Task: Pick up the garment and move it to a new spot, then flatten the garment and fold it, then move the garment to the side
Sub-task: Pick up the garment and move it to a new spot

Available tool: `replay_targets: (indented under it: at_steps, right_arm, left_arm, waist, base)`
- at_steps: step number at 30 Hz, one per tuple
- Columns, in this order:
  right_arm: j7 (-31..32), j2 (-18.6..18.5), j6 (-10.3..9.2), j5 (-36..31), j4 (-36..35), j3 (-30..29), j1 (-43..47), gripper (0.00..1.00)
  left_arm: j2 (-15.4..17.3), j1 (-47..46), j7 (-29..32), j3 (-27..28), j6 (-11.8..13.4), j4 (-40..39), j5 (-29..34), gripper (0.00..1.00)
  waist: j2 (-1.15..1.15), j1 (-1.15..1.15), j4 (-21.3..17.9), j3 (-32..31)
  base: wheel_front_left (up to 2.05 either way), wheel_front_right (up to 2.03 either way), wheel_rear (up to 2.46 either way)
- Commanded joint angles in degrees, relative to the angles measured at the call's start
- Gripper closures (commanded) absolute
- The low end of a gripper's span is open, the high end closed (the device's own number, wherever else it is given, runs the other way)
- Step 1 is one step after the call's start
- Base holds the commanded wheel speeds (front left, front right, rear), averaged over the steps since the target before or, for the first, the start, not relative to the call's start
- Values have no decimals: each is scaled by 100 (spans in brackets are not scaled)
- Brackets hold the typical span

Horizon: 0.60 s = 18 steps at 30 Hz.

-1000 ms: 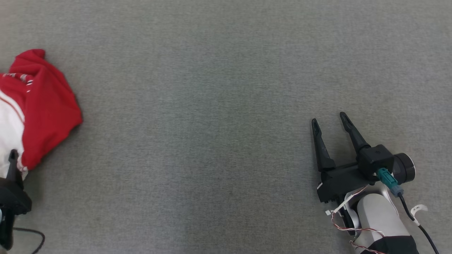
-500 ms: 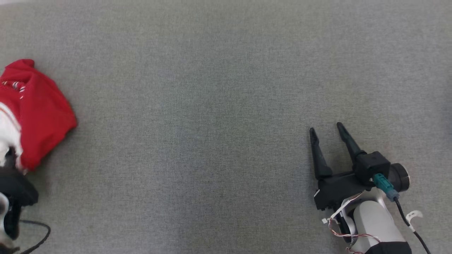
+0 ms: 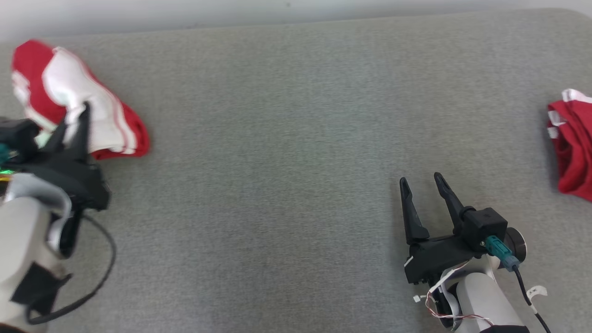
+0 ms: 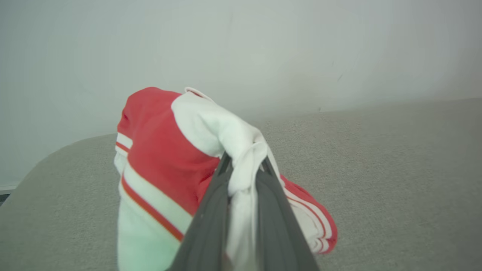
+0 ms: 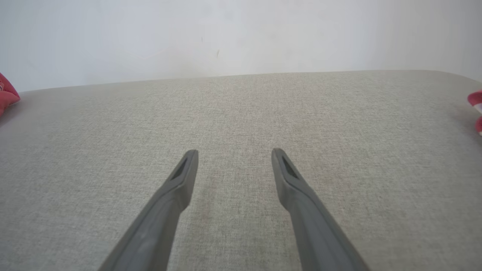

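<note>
Left pincer (image 4: 244, 165) clamped on the red-and-white garment (image 3: 108, 127), far left of the bench (image 3: 277, 194).
A white fold sits pinched between my fingers, and the bundle's lower end seems to rest on the grey cover. My right pincer (image 3: 420, 179) stands spread apart; another red cloth (image 3: 571, 157) lies at the right edge.

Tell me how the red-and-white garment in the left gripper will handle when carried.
Probably floppy: the garment bunches and droops around the left gripper, which pinches one white fold. Likely light, as that small pinch seems to carry it. It may unfurl or trail on the grey surface when moved.
</note>
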Motion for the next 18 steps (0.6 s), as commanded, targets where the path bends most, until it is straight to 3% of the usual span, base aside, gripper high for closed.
replay_targets:
  at_steps: [1,13,18]
  right_arm:
    - [2,22,-14,38,-2,0,87,0]
    - [2,30,-14,273,5,32,187,0]
    - [2,31,-14,341,2,46,164,0]
  left_arm:
    - [-101,-118,-62,-92,10,-143,-41,100]
    - [-1458,164,-424,-796,11,-971,-329,100]
    - [-1798,324,-451,-1077,11,-907,-191,100]
  waist:
    - [-1,0,-232,-108]
    - [-1,0,-1042,-255]
    - [-1,0,-1231,-279]
  base:
    - [0,0,0]
    - [0,0,0]
    - [0,0,0]
